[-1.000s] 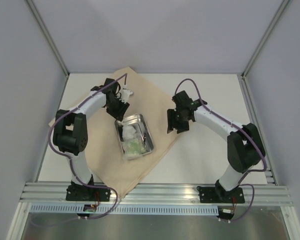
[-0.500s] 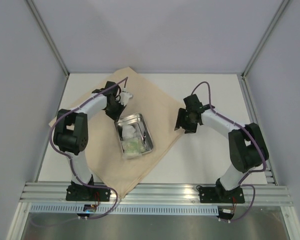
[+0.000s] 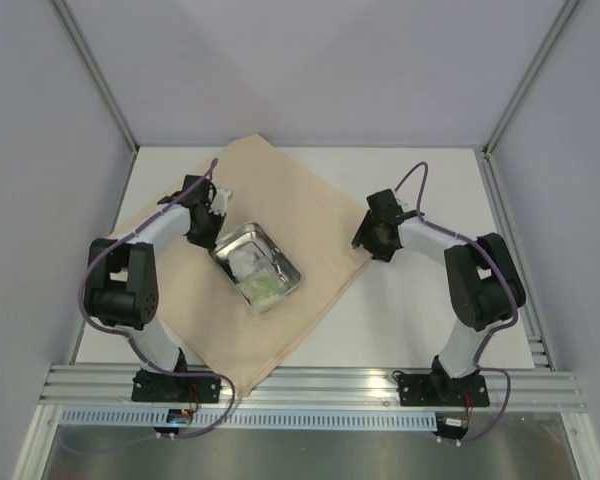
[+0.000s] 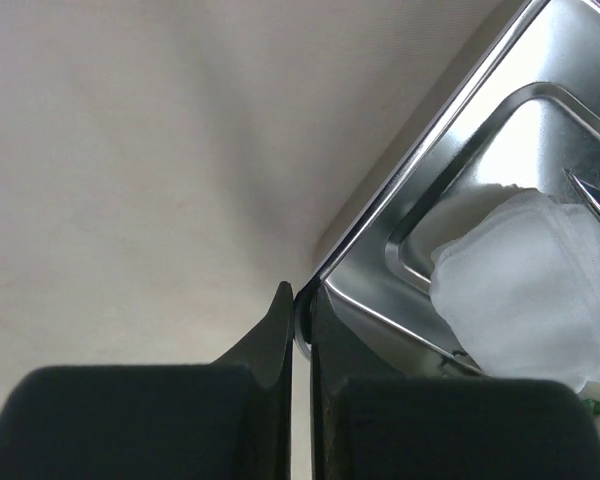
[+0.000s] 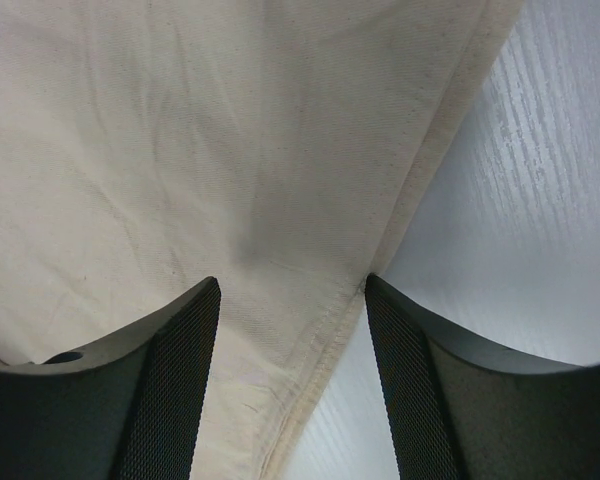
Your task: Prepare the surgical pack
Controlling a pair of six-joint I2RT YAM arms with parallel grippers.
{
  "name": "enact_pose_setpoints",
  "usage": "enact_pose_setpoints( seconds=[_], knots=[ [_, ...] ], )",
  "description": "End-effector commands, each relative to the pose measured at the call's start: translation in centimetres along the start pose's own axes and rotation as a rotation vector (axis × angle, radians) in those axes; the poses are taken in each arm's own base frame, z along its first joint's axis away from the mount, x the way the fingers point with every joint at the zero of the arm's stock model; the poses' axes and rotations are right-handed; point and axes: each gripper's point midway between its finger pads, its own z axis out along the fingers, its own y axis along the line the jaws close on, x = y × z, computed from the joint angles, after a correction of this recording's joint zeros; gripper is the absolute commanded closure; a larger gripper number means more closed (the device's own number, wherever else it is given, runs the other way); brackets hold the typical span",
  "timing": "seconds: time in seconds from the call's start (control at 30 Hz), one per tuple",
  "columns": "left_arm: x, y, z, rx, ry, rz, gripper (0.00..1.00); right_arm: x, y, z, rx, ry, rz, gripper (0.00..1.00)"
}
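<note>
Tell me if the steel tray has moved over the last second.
Yes: the steel tray swung counterclockwise, its far end shifting toward the left wall.

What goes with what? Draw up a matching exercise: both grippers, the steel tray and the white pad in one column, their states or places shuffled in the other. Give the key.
Column one:
1. left gripper
2. right gripper
3. steel tray
4. white pad

Column two:
A. lying inside the tray
B. open, astride the hem of the tan cloth
C. shut on the tray's corner rim
D. resting on the tan cloth

Pairs: 1-C, 2-B, 3-D, 4-A
</note>
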Motion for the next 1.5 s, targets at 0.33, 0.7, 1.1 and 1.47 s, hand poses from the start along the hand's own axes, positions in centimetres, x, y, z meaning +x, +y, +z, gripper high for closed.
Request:
enact_pose_setpoints(
  seconds=[0.33,0.7,1.1,1.47],
  knots=[
    [1.4,7.2,-4.0,-0.340,-0.184,-0.565,1.00,-1.3,-0.8,1.0,0.017,-0.096,0.092,0.38],
    [2.4,5.9,-4.2,-0.322,-0.229,-0.834,1.00,-0.8,2.9,-4.3,-0.105,-0.154,-0.087,0.41],
    [4.4,4.1,-1.6,-0.250,-0.109,-0.872,1.00,5.7,13.6,-7.6,-0.408,0.024,-0.257,0.56],
    [4.4,2.6,-2.5,-0.168,-0.109,-0.871,1.00,10.7,20.0,-7.2,-0.470,0.089,-0.405,0.89]
  ],
)
